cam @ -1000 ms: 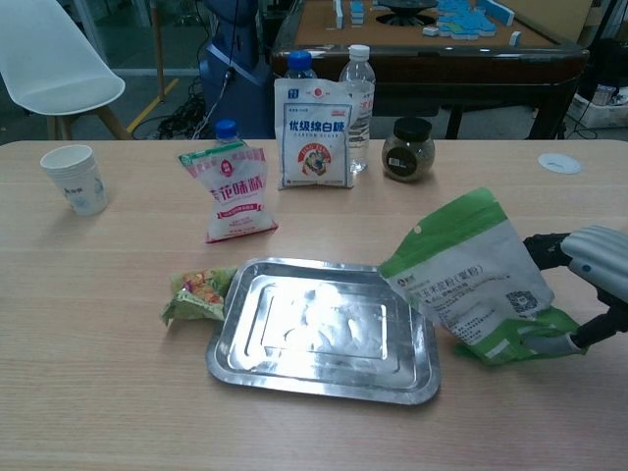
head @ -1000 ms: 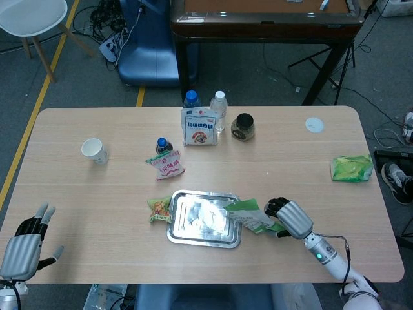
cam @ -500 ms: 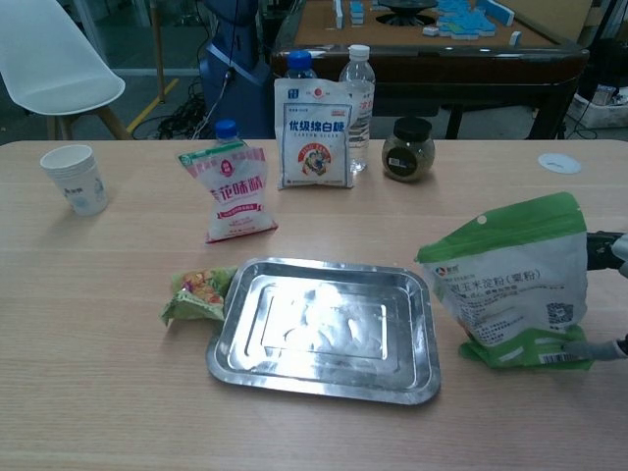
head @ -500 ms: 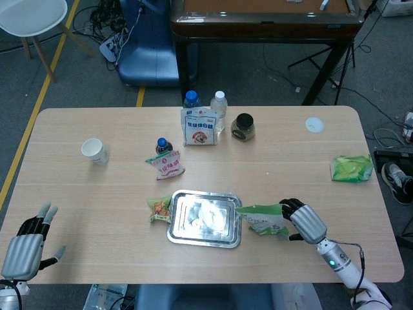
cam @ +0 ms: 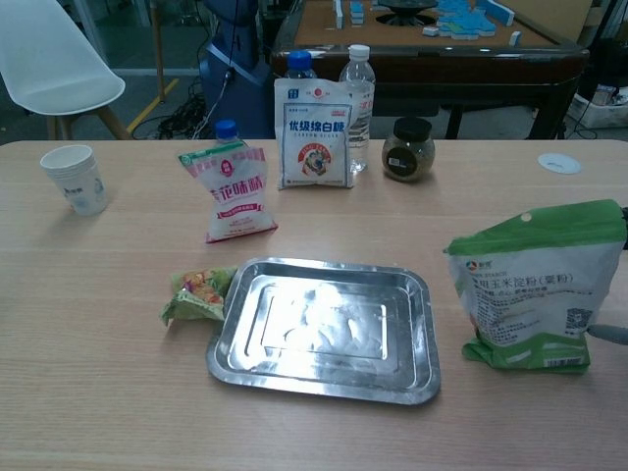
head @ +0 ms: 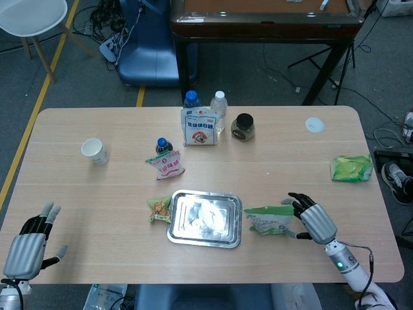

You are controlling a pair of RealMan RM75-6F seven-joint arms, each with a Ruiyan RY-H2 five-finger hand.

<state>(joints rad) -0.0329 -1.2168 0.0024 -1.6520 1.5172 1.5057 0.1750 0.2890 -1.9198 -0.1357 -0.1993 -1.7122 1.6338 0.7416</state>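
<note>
Tabletop: right hand (head: 314,219), cropped from chest view, opens fingers (head: 298,199) beside green-and-white bag (cam: 535,285); left hand (head: 27,246) fingers apart.

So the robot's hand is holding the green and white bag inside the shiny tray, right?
Not quite. The right hand is letting go of the green and white bag, and the bag stands on the table to the right of the shiny tray, not inside it. The chest view shows bare wood between them.
</note>
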